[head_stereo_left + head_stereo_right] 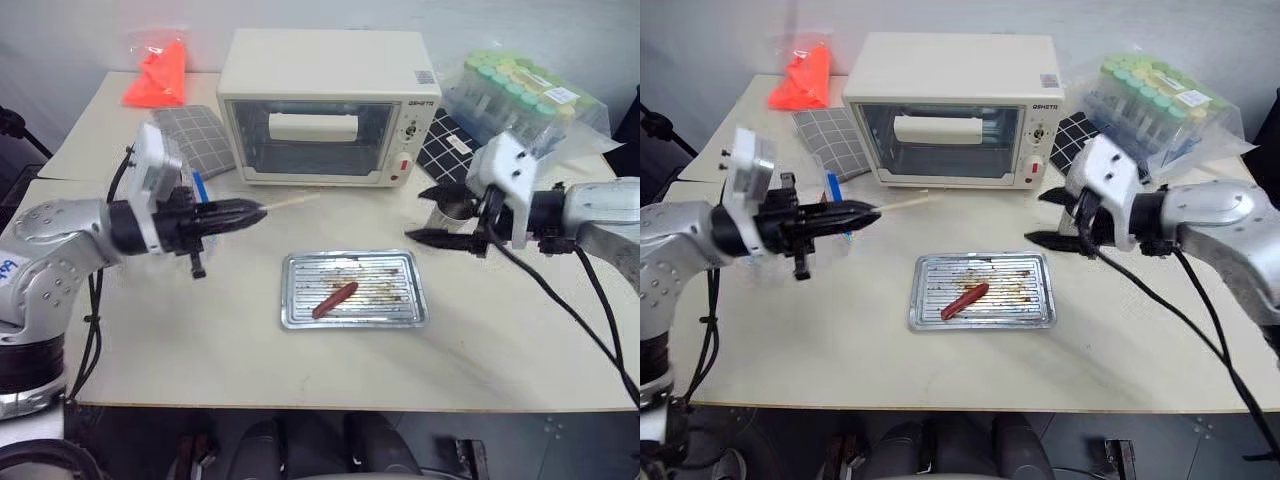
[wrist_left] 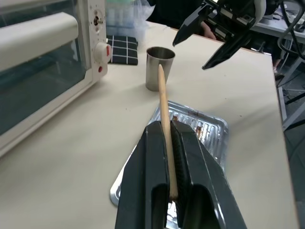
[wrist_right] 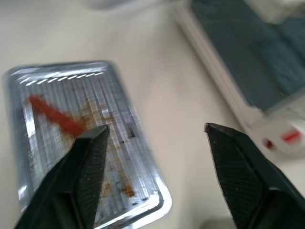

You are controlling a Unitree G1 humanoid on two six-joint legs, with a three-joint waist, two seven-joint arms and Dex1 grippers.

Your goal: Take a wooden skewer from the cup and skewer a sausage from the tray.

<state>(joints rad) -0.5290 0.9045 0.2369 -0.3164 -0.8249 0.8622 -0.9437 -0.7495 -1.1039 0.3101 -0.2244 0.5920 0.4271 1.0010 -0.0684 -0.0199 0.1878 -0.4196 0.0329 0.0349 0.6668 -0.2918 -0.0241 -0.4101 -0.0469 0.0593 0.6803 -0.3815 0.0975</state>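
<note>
Left claw (image 1: 250, 213) is clenched on the wooden skewer (image 1: 290, 202), held level above the table (image 1: 200, 350); right claw (image 1: 437, 215) hangs released by the cup (image 2: 159, 68); taking the skewer looks done; the sausage (image 1: 335, 298) lies unpierced in the tray (image 1: 400, 315).

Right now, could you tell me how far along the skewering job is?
Done: the wooden skewer is out of the cup, clamped in the left gripper with its tip pointing toward the right arm. In hand: the right gripper hangs open above the table beside the tray, holding nothing. Left: the sausage lies bare on the tray, not yet pierced.
</note>
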